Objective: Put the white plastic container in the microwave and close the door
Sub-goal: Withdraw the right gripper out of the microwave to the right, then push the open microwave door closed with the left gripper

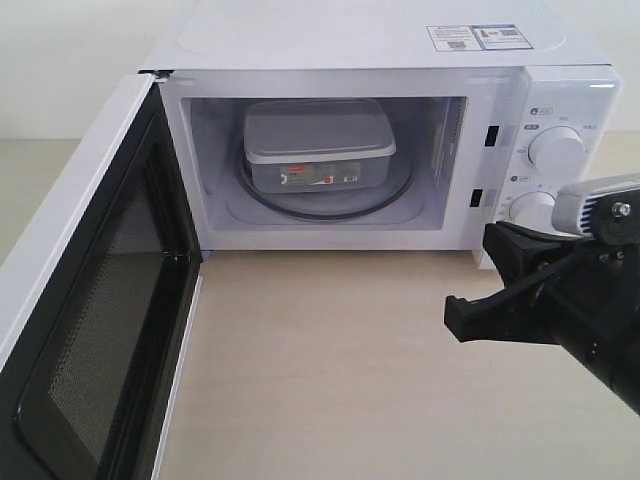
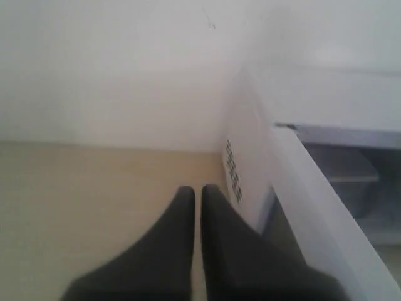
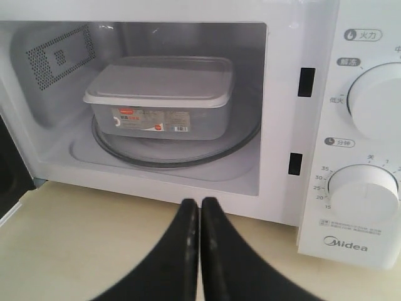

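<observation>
White plastic container [image 1: 318,145] sits inside microwave [image 1: 350,35]; left tool [image 2: 198,190] and right tool [image 3: 200,204] closed, empty; open door [image 1: 100,330] likely needs pushing shut next.

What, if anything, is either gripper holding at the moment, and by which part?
Nothing: the left gripper and right gripper are shut, empty; the white plastic container sits inside the microwave.

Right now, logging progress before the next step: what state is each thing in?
White lidded plastic container: lid on, sitting on the glass turntable inside the white microwave.
White side-hinged door: wide open.
Left gripper: shut, empty.
Right gripper: shut, empty.
</observation>
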Controlling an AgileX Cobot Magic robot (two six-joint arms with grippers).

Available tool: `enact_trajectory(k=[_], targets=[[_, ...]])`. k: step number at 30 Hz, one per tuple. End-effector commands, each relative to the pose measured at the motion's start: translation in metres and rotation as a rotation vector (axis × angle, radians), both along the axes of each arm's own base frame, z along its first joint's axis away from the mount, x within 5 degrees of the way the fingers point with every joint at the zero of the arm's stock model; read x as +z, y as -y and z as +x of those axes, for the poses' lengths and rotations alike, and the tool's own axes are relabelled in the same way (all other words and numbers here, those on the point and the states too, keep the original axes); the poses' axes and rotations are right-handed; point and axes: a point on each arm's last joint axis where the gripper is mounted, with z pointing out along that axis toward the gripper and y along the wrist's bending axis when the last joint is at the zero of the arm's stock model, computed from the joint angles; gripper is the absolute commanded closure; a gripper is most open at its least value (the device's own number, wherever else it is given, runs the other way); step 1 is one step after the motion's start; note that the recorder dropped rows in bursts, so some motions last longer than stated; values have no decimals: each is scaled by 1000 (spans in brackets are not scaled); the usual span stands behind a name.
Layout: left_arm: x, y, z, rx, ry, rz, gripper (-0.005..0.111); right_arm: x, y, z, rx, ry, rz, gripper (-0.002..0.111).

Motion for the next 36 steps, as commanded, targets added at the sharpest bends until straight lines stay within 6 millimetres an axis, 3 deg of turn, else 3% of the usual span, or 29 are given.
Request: enact_trajectory(k=[1, 5, 16, 24, 30, 36], targets=[[-1, 16, -3, -179, -174, -33, 102, 1, 1, -1, 5, 10, 3, 107], [-4, 30, 11, -340, -363, -69, 102, 2, 0, -1, 14, 15, -1, 107], [-31, 32, 71, -425, -657, -44, 102, 8, -4, -7, 79, -9, 102, 107], [-38, 44, 94, -571, -681, -109, 102, 35, 8, -20, 123, 93, 136, 109], [-36, 53, 106, -706, -600, -149, 102, 47, 15, -29, 154, 120, 169, 109], [-42, 57, 119, -735, -615, -211, 102, 50, 17, -34, 177, 108, 187, 109]])
